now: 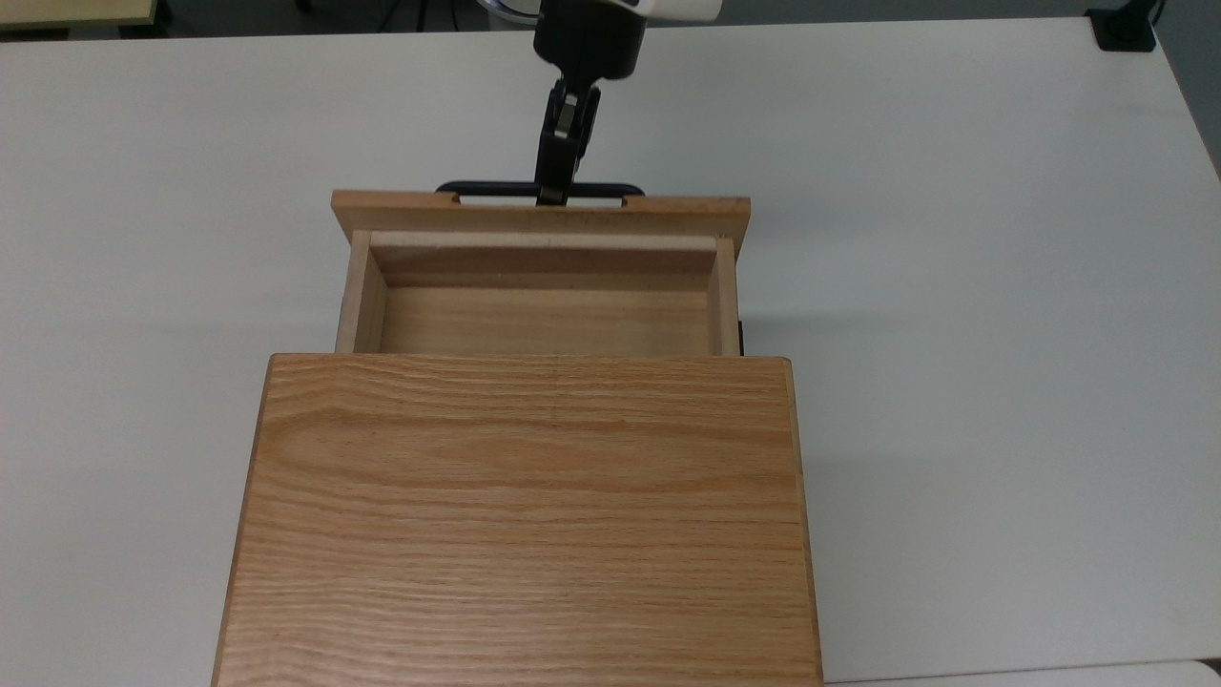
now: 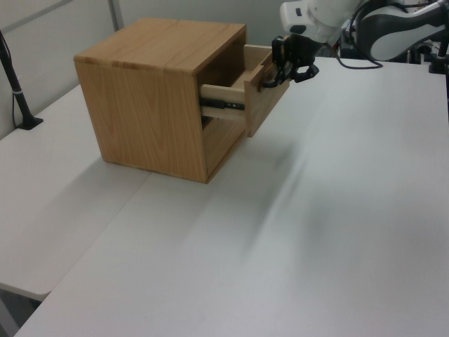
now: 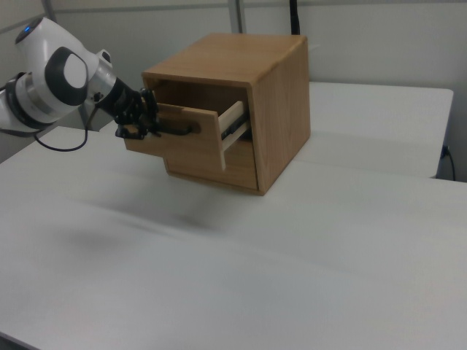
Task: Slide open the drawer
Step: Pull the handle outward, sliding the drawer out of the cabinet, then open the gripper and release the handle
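Observation:
The light oak drawer point(image 1: 544, 320) stands pulled well out of the cabinet point(image 1: 520, 515), and its inside is bare. In the top view the black bar handle point(image 1: 486, 189) runs along the far side of the front panel. My gripper point(image 1: 552, 195) is shut on the middle of that handle, reaching in from the top view's upper edge. In the left view the drawer point(image 2: 261, 104) juts toward the right with the gripper point(image 2: 276, 76) at its front. In the right view the drawer point(image 3: 191, 146) juts left, with the gripper point(image 3: 139, 128) on the handle point(image 3: 179, 129).
The cabinet rests on a wide white table point(image 1: 954, 286) with open surface on all sides. A black slide rail point(image 2: 223, 104) shows along the drawer's side. A black post point(image 2: 15, 84) stands at the left view's far left edge.

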`<act>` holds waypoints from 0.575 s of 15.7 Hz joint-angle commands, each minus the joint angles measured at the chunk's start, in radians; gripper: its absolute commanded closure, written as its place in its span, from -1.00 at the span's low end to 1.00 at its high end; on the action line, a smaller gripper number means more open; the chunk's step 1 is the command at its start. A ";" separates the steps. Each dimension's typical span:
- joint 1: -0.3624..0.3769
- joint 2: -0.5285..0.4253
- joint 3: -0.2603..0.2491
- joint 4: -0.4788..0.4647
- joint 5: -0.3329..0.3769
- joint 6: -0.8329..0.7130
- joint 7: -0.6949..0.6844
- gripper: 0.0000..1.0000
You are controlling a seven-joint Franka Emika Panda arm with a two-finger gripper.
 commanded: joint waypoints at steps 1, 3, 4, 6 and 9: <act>0.031 -0.139 0.016 -0.068 0.022 -0.088 0.063 0.70; 0.031 -0.169 0.028 -0.080 0.042 -0.123 0.076 0.70; 0.031 -0.183 0.035 -0.087 0.054 -0.142 0.076 0.70; 0.030 -0.195 0.054 -0.087 0.068 -0.186 0.076 0.69; 0.024 -0.195 0.086 -0.087 0.072 -0.215 0.093 0.64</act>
